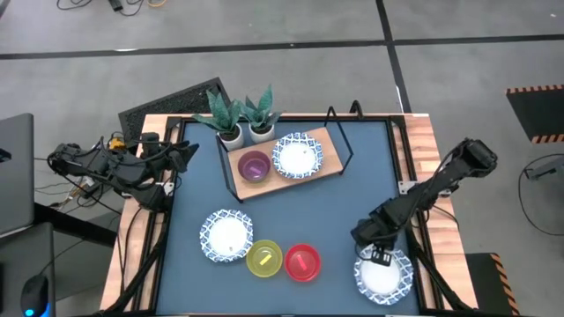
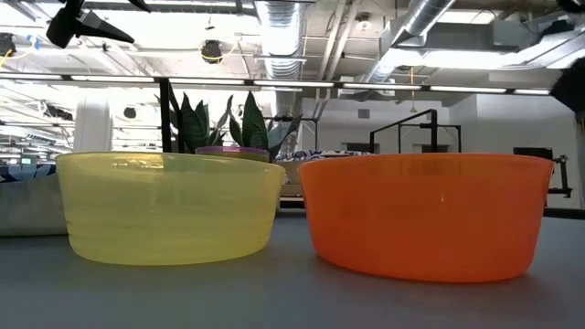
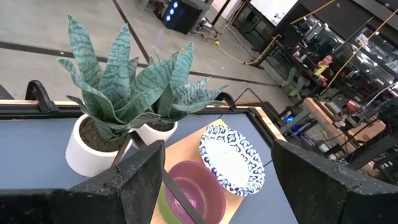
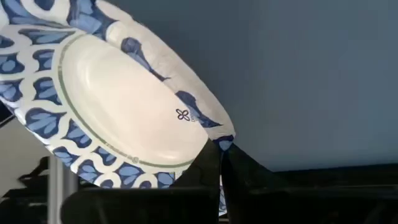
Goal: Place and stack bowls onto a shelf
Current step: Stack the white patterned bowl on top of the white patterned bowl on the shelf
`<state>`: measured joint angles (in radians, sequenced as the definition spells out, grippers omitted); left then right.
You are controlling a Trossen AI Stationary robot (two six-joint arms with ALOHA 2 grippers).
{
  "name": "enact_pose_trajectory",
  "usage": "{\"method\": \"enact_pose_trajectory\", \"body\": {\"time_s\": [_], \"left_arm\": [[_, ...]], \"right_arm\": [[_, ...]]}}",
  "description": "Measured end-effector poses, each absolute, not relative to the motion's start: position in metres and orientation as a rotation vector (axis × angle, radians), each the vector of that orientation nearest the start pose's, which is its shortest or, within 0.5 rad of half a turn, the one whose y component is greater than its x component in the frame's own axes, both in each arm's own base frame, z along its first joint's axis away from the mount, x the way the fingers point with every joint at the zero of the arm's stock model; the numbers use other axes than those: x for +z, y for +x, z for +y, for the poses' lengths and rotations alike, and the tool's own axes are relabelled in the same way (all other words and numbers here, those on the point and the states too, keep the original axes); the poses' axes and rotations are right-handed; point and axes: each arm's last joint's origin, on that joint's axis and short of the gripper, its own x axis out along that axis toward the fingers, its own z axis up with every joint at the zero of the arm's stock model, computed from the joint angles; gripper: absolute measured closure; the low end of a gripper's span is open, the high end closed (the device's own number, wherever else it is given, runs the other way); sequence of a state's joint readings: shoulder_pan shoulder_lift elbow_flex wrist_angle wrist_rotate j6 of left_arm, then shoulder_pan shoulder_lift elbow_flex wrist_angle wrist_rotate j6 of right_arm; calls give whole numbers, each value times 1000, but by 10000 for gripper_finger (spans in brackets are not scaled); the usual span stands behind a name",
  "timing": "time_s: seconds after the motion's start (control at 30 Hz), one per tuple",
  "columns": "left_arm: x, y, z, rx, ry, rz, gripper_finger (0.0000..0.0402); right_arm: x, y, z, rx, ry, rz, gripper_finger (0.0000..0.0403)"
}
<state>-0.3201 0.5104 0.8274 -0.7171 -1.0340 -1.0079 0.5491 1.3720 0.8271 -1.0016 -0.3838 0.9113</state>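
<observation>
- The right gripper [image 1: 377, 250] sat at the table's 4 o'clock corner, its fingers pinched together on the rim of a blue-rimmed bowl [image 1: 384, 275]; the right wrist view showed that rim [image 4: 214, 140] buckled between the fingertips.
- The step in hand looked like the pickup of this bowl, grasped but seemingly not yet carried away.
- The shelf [image 1: 330, 164] lay toward 12 o'clock, already bearing a purple bowl [image 1: 254, 166] and a second patterned bowl [image 1: 298, 156], beside two potted plants [image 1: 240, 119].
- The next move probably called for lifting clear, carrying toward 11 o'clock from the gripper and nesting it on the shelved patterned bowl.
- A third patterned bowl [image 1: 226, 236] waited near 8 o'clock, the yellow bowl [image 1: 263, 259] and the red bowl [image 1: 302, 262] near 6 o'clock.
- The left gripper [image 1: 183, 157] idled at 10 o'clock, fingers apart.
</observation>
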Motion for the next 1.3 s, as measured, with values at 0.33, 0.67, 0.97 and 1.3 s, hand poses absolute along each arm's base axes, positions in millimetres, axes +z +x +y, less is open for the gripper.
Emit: {"method": "enact_pose_trajectory", "body": {"time_s": [0.33,0.67,0.97,1.3], "left_arm": [[333,84,-2,766,-699,-37,123],[332,84,-2,762,-691,-29,123],[333,84,-2,761,-703,-34,123],[332,84,-2,762,-704,-35,123]], "right_arm": [[261,209,71,38,633,1556,381],[372,239,-20,-6,584,1021,381],[414,271,-109,-147,433,838,381],[371,315,-195,-162,422,1031,381]]}}
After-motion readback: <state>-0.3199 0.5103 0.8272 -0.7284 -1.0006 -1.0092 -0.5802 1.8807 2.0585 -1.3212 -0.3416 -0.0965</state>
